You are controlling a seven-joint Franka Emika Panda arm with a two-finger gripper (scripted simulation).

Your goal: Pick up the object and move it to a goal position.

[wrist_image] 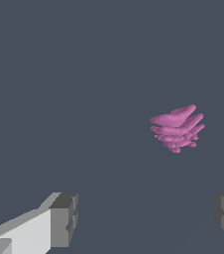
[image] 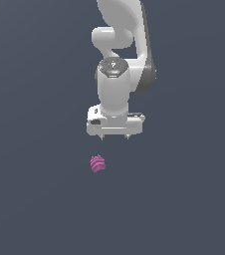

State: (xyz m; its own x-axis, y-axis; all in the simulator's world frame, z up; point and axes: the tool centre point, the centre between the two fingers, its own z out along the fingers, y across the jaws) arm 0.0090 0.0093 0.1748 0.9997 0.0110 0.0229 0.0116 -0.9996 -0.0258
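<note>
The object (image: pixel 98 163) is a small magenta-pink lump built of thin, ridged layers stacked one on another, the uppermost flaring out like curled petals or flat flakes; its surface looks matte and evenly coloured, with darker pink in the grooves between the layers. In the wrist view the object (wrist_image: pixel 176 128) shows these layers clearly, narrowing toward its lower end. It lies alone on a plain, flat, dark slate-grey worktop (image: pixel 35 199) with no texture, seams or markings. In the exterior view it sits below the claw (image: pixel 114 136) and a little toward the exterior view's left of it, apart from it and touching nothing of the arm. The claw stands open: its two short fingertips point downward from a wide, boxy white palm, spread well apart with nothing between them. In the wrist view the claw (wrist_image: pixel 146 218) shows as two blocky grey pads (wrist_image: pixel 64 218) at opposite sides of the picture, the one on a white finger, with bare worktop between them and the object lying beyond that gap, not inside it. The arm (image: pixel 115 89) above is smooth, glossy white with rounded joint housings and a dark grey band on one side; a round dark cap on the wrist carries small red and white marks too small to read.
</note>
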